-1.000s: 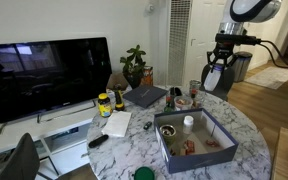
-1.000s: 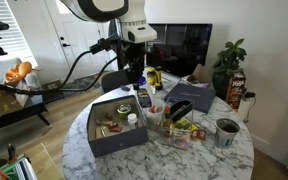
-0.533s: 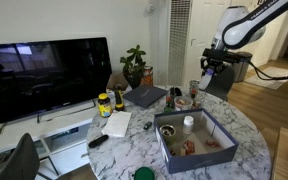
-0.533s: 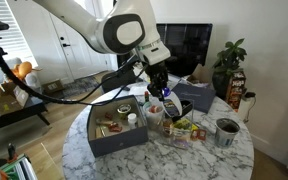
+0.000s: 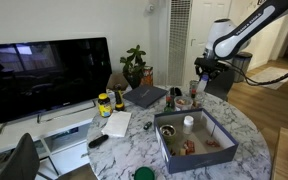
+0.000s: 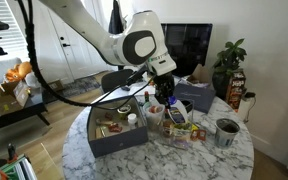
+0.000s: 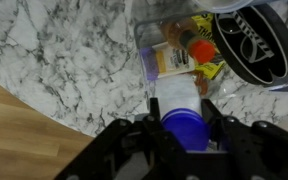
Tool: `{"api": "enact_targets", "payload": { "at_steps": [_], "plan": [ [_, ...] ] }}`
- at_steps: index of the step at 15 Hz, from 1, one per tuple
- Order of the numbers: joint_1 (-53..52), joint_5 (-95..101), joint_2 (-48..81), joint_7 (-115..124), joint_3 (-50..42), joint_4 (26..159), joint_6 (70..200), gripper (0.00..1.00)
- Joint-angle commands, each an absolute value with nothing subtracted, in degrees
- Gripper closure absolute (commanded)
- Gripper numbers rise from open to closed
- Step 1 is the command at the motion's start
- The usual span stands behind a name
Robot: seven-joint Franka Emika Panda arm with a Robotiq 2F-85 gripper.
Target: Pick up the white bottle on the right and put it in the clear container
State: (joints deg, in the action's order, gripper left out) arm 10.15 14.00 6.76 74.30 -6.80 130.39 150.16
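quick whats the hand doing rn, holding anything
hand: closed on the white bottle, which sits gripped between its two fingers

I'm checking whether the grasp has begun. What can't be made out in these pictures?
1. Grip: in the wrist view the gripper straddles a blue-topped object, but its dark, blurred fingers hide just where they touch it.
2. Jaw opening: too small to judge in both exterior views.
3. White bottle: too small in both exterior views to read any print on it.
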Motion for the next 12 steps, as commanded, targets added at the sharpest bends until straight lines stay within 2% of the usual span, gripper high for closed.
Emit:
{"api": "enact_targets", "payload": {
  "at_steps": [1,7,12],
  "plan": [
    [8.4,10.6,10.0,72.1,-8.2,127.2,147.8,0.80],
    [9.8,-4.8,14.6,57.9,-7.4,121.2,139.6,0.80],
    [9.2,-4.4,18.5,55.9,-9.7,115.1,129.2,0.80]
  ]
}}
